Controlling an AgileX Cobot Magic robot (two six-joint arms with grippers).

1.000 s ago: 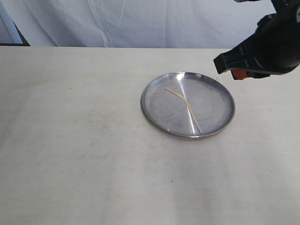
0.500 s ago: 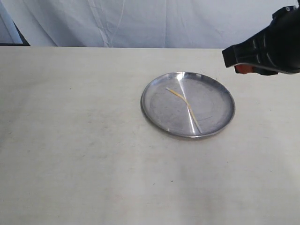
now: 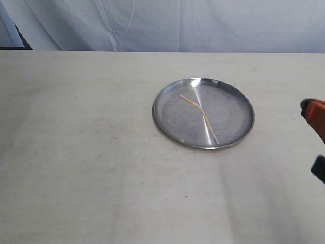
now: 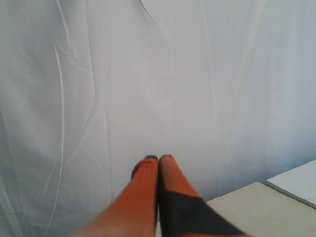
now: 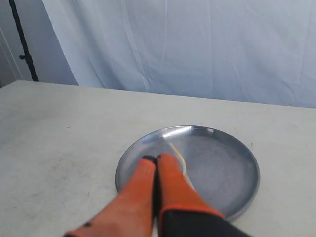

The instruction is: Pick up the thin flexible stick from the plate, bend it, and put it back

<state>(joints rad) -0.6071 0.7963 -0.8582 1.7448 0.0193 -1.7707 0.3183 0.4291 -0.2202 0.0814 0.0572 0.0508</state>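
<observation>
The thin flexible stick [image 3: 201, 107] lies inside the plate [image 3: 231, 107], kinked in its middle, a little right of the centre of the exterior frame. The right gripper [image 5: 157, 159] is at that frame's right edge, apart from the plate, fingers pressed together and empty. The left gripper [image 4: 159, 158], also pressed together, faces a white curtain [image 4: 98, 74].

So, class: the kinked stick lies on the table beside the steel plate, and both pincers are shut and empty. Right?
One thing is wrong. The thin flexible stick lies inside the plate, not on the table beside it, as the exterior view shows. The rest stands: it is kinked, and the left pincer and right pincer are shut and empty.
</observation>
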